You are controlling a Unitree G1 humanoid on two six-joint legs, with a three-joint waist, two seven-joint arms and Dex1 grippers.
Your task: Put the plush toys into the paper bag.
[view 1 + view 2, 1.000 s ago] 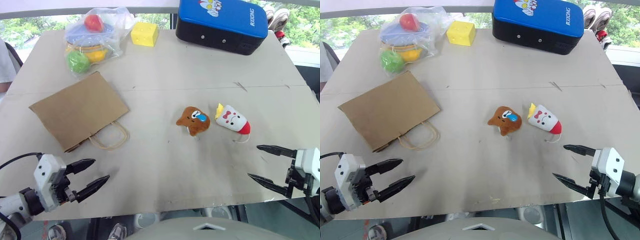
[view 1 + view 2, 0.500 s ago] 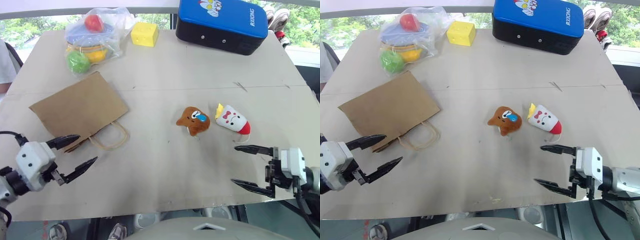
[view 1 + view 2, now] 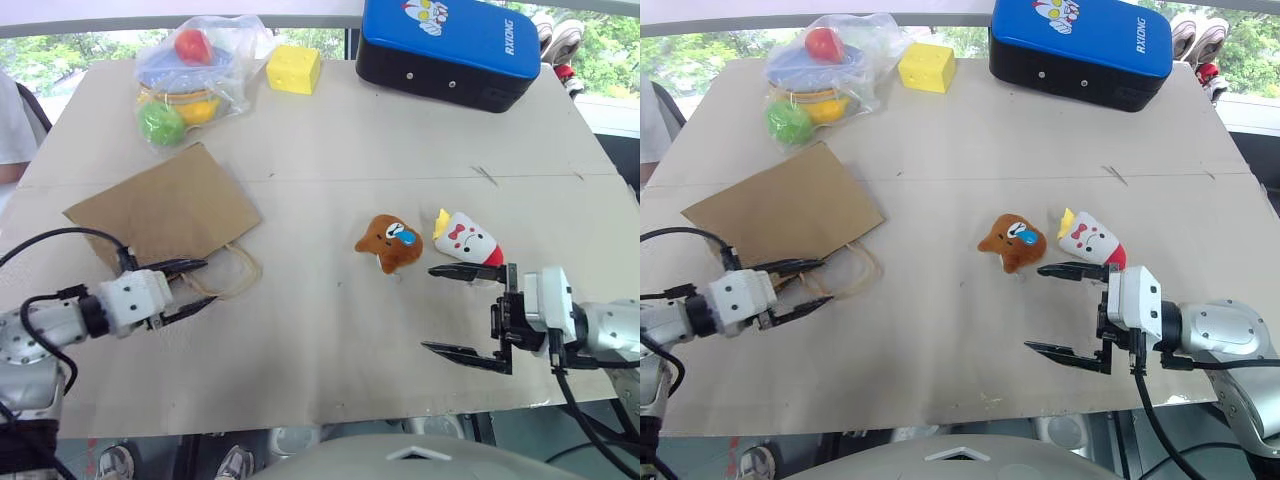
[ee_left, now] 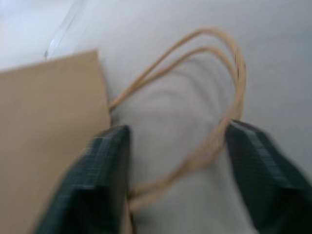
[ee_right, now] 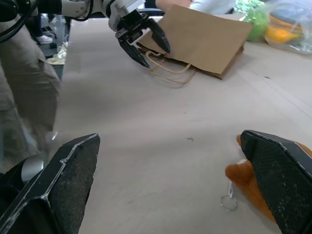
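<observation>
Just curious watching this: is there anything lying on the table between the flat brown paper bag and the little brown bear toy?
Nothing: the head views show bare tabletop between the paper bag and the bear toy.

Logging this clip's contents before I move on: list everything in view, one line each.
paper bag: one, brown, flat at table's left, cord handles toward the robot
brown bear plush: one, table centre
white cone plush: one, red and yellow ends, right of the bear
cheese block: one, yellow, far edge
clear plastic bag of toys: one, multicoloured, far left
blue case: one, blue and black, far right
left gripper: jaws open astride the bag's handles
right gripper: jaws open, near the cone plush
</observation>
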